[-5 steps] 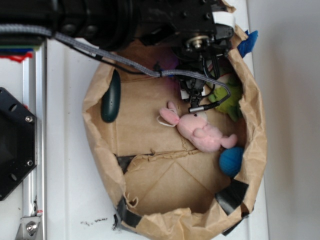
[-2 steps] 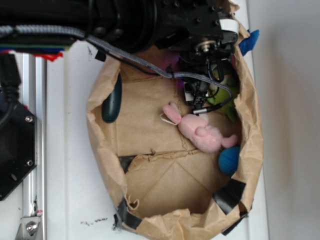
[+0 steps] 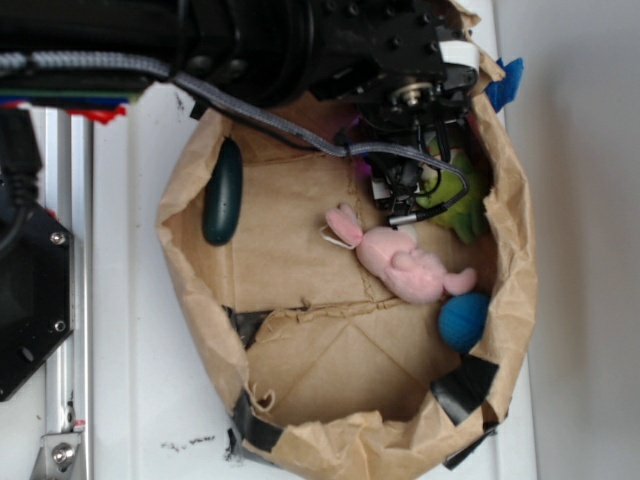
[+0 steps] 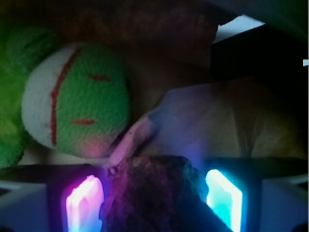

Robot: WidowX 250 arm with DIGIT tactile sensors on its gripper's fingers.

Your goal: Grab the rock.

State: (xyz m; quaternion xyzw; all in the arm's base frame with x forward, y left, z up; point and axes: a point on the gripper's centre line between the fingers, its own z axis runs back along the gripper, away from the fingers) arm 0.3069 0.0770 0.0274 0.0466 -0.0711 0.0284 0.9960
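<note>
In the wrist view the rock point(image 4: 154, 193), dark, rough and lumpy, fills the gap between my gripper's point(image 4: 154, 200) two glowing pads, the pink one point(image 4: 84, 203) and the cyan one point(image 4: 224, 195). Both pads press against its sides, so the gripper is shut on it. In the exterior view the gripper point(image 3: 400, 190) reaches down into the back right of the brown paper bag point(image 3: 300, 250). There the rock is hidden under the fingers and cable.
A green plush toy point(image 4: 77, 106) lies just beyond the rock, by the bag's right wall point(image 3: 462, 205). A pink plush rabbit point(image 3: 405, 265), a blue ball point(image 3: 463, 320) and a dark green oblong object point(image 3: 222, 192) also lie in the bag. A metal rail point(image 3: 70, 300) runs along the left.
The gripper has shifted slightly right and towards the back of the bag. The bag's walls have moved, its left side bulging outward again.
</note>
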